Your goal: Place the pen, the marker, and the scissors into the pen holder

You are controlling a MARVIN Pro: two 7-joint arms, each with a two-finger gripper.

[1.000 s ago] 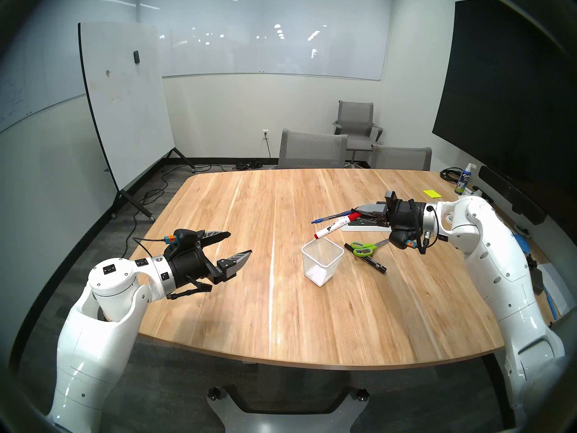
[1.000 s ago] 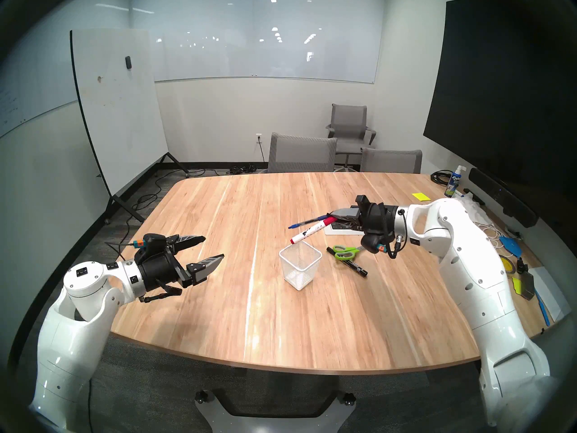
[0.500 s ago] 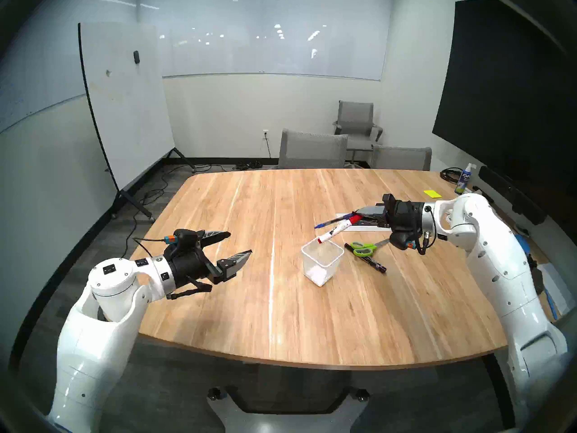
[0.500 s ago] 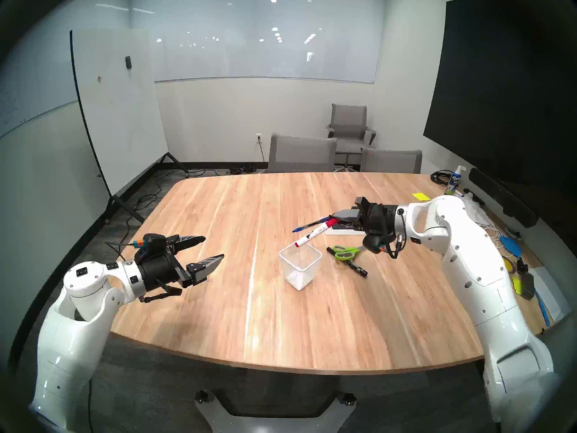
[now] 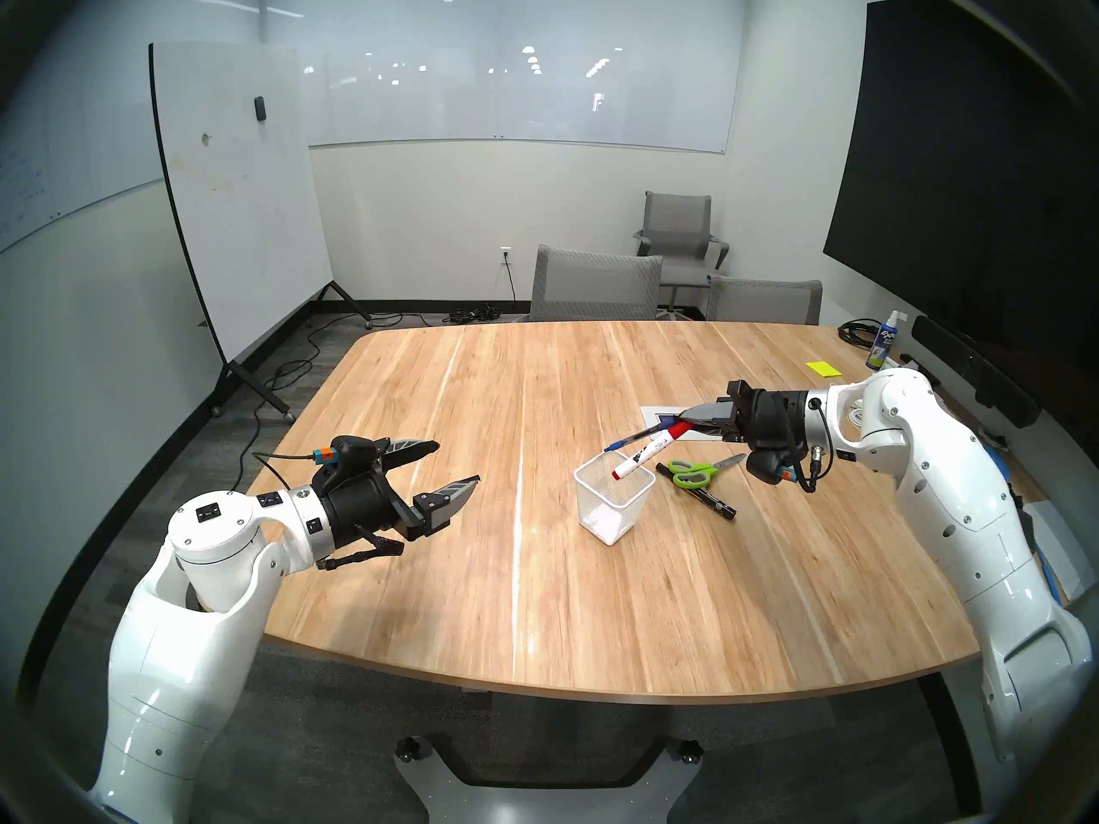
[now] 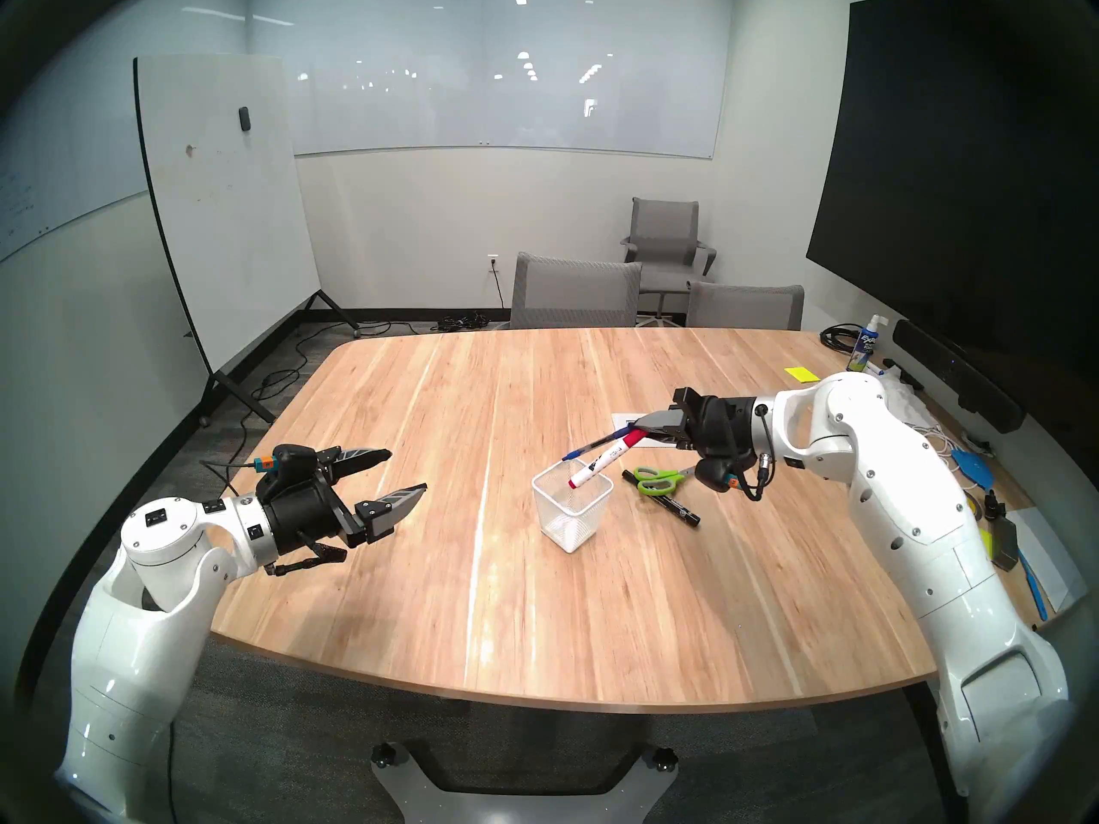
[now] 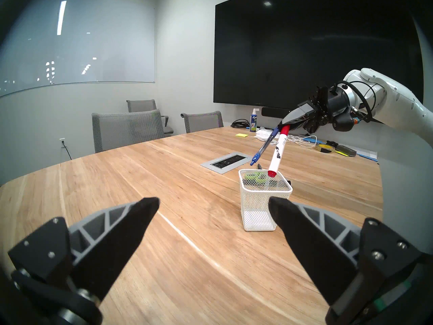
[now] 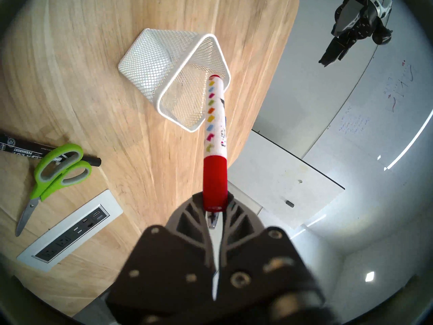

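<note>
My right gripper is shut on two things at once: a white marker with a red cap and the slim blue-capped pen. Both slant down to the left. The marker's lower end hangs just over the opening of the white mesh pen holder. The pen's tip lies beyond the holder's far rim in the left wrist view. The green-handled scissors lie on a black marker to the right of the holder. My left gripper is open and empty, well to the left.
A white power outlet panel is set into the table under my right gripper. Grey chairs stand at the far edge. A spray bottle, a yellow sticky note and cables clutter the far right.
My right gripper has come nearer and lower with the marker and pen. The marker's lower end went from the holder's far-left rim to over its opening. The left arm has not moved.
</note>
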